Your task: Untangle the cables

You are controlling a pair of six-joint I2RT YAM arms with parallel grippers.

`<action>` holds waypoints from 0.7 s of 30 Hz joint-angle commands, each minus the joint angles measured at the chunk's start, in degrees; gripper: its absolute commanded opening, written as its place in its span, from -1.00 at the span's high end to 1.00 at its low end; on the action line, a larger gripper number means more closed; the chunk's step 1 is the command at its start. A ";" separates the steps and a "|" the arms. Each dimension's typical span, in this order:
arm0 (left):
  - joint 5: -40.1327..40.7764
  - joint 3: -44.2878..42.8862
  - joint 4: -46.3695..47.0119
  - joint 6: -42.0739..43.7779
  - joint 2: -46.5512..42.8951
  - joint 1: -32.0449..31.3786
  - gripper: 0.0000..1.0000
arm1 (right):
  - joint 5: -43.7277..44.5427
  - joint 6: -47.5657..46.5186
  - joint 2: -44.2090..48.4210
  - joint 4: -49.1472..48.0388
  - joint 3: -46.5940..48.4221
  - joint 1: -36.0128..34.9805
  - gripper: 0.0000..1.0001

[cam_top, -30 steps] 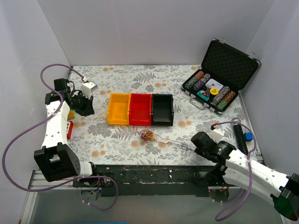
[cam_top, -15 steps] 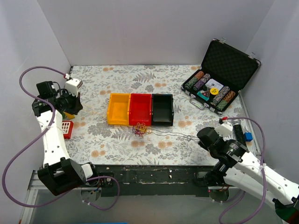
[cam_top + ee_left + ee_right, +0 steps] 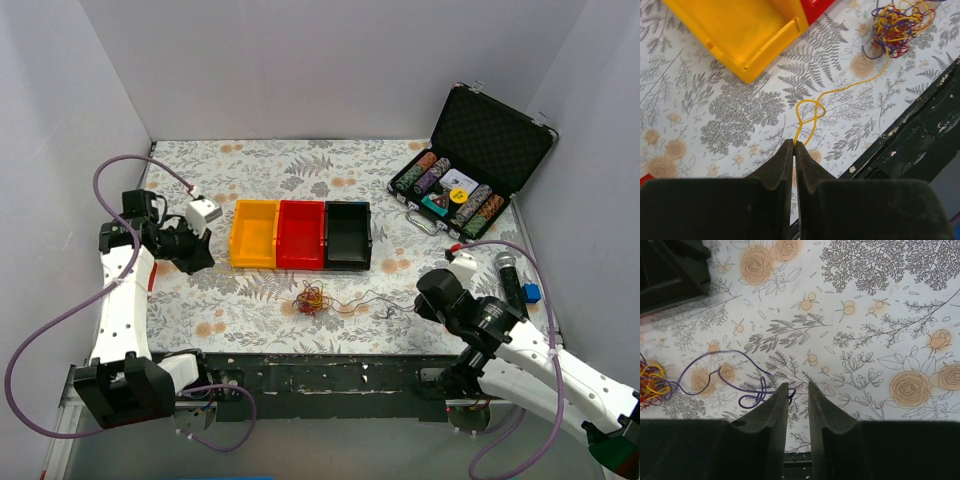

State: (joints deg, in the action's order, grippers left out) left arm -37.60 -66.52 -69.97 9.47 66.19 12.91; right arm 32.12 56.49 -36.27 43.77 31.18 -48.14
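Observation:
The cables form a small clump of yellow, red and purple wires [image 3: 313, 297] on the flowered table in front of the bins. One yellow cable [image 3: 840, 90] runs out of the clump [image 3: 897, 25], makes a loop, and ends between the tips of my left gripper [image 3: 794, 144], which is shut on it. In the top view that gripper [image 3: 200, 258] hangs left of the bins. A purple cable [image 3: 715, 365] lies slack on the table, its curled end beside the left finger of my right gripper [image 3: 798, 386]. The right gripper's jaws stand apart with nothing held; it [image 3: 420, 298] sits right of the clump.
A yellow bin [image 3: 253, 233], a red bin [image 3: 300, 233] and a black bin [image 3: 347, 235] stand side by side behind the clump. An open poker-chip case [image 3: 465, 160] is at the back right. The table's dark front rail [image 3: 330, 370] runs close under both grippers.
My right gripper has opened and let go of the purple cable, which now lies slack. My left arm swung right toward the bins, and the clump slid toward the front edge.

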 commanded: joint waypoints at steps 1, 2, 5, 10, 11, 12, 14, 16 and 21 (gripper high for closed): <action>-0.19 1.22 1.68 -2.78 -3.00 -5.69 0.94 | -1.53 -3.84 -3.27 -0.71 2.30 -0.20 0.29; -0.28 1.31 2.03 -3.40 -2.74 -6.48 0.94 | -1.36 -4.97 -3.89 -1.14 3.26 -0.11 0.22; -0.01 1.92 3.00 -4.02 -1.86 -7.54 0.94 | -1.09 -9.63 -5.73 -2.89 6.34 -0.11 -0.11; 0.34 2.80 5.02 -4.46 -1.24 -8.25 0.95 | -12.49 -23.06 -11.52 -21.30 6.53 -0.11 -0.20; 0.34 2.89 5.37 -4.55 -1.07 -8.34 0.95 | -15.30 -24.66 -13.11 -24.49 6.27 -0.11 -0.21; 0.34 2.98 5.64 -4.64 -0.98 -8.42 0.95 | -18.03 -26.41 -15.12 -28.17 6.26 -0.11 -0.22; 0.43 3.15 6.16 -5.08 -0.63 -8.60 0.95 | -24.27 -29.32 -19.34 -33.81 6.52 -0.11 -0.22; 0.51 3.15 6.43 -5.17 -0.19 -8.69 0.95 | -27.45 -30.91 -23.30 -38.56 6.88 -0.11 -0.22; 0.78 4.03 7.75 -5.61 0.25 -8.86 0.96 | -33.42 -29.69 -32.01 -41.04 10.48 -0.11 -0.23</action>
State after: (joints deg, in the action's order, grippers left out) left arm -36.69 -63.00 -64.14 4.43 66.43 4.47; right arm 7.46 28.93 -64.62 11.27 37.26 -48.14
